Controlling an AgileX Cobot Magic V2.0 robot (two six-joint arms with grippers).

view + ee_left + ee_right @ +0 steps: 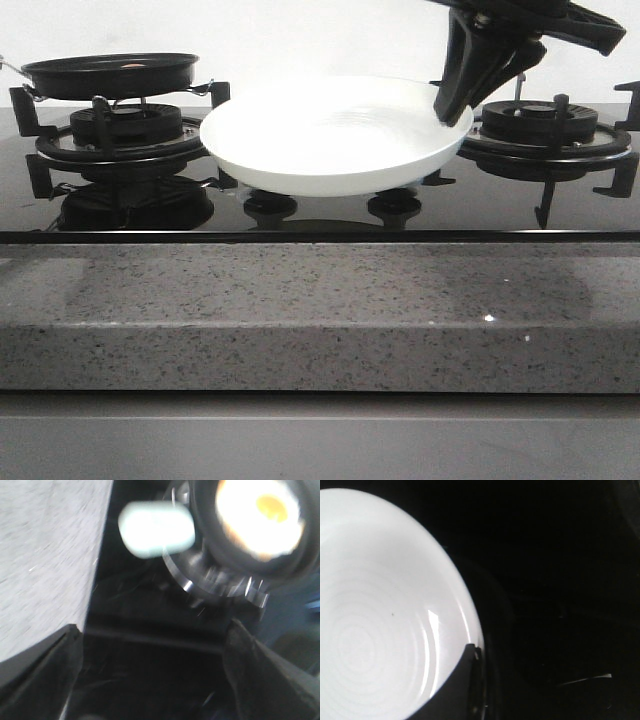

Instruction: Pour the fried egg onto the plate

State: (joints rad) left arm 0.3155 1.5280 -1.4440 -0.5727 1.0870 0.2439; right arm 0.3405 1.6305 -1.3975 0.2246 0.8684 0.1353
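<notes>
Pan (pixel 110 73) first, at the far left: a round black frying pan sat raised above the left burner (pixel 125 125) of the black glass hob (pixel 320 215), level or nearly so. From the front its contents barely showed over the rim. The left wrist view, badly blurred, showed the fried egg (pixel 260 517) lying inside that pan, white with a yellow yolk spot, so the egg was not on the plate. In that same view the left gripper (pixel 150 680) had its two dark fingers (pixel 37 675) standing wide apart with nothing between them, hanging over the hob near the stone counter's edge. A pale rounded object (pixel 156 528) lay just beside the pan there; I could not tell what it was.

At the middle the plate (pixel 335 135), glossy white and shallow, sat lifted above the hob between the two burners, over the control knobs (pixel 270 205), and held no food. The right gripper (pixel 452 105) came down from the upper right and was clamped on the plate's right rim, one finger (pixel 450 690) showing over the inner edge in the right wrist view. Right of it stood the right burner (pixel 545 125) with its black pan supports. The speckled grey stone counter (pixel 320 310) ran across the near side.
</notes>
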